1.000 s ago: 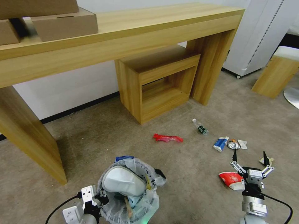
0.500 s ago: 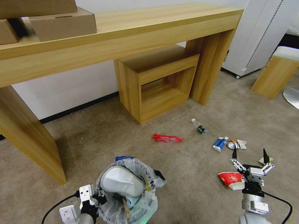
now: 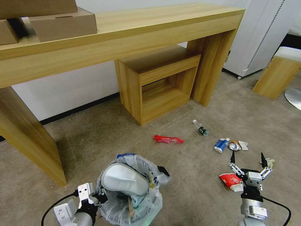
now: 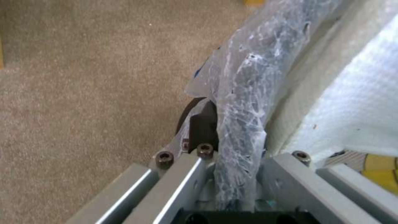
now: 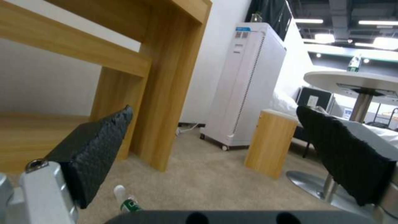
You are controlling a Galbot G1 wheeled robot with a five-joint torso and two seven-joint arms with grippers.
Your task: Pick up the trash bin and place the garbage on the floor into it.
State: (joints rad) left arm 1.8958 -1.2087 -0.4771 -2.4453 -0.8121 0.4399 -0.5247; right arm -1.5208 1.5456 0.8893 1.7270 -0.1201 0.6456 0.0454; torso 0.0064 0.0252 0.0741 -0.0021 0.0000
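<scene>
The trash bin [image 3: 138,205], lined with a crinkled clear bag, is at the bottom of the head view with a white slipper [image 3: 125,179] in its mouth. My left gripper [image 3: 95,201] is shut on the bin's bagged rim [image 4: 244,93], with a dark pad [image 4: 201,124] pressing the plastic. My right gripper [image 3: 247,156] is open, hovering just right of the red-white cup [image 3: 230,181] on the carpet. Farther out lie a red wrapper [image 3: 168,139], a green-labelled bottle [image 3: 200,128], a blue-white packet [image 3: 221,145], a crushed can [image 3: 234,146] and a tissue [image 3: 243,145]. The right wrist view shows the open pads [image 5: 95,149] and the bottle [image 5: 126,202].
A long wooden desk [image 3: 125,34] with cardboard boxes [image 3: 62,23] spans the back, and a wooden cube shelf [image 3: 160,84] stands under it. A white wheeled cabinet [image 3: 263,34], a wooden stool [image 3: 279,75] and a round table base [image 3: 294,97] stand at the right. A small scrap [image 3: 270,162] lies beside my right gripper.
The camera has shifted slightly. My left gripper with the bin has moved a little. The right gripper has shifted slightly and stays open beside the cup.
</scene>
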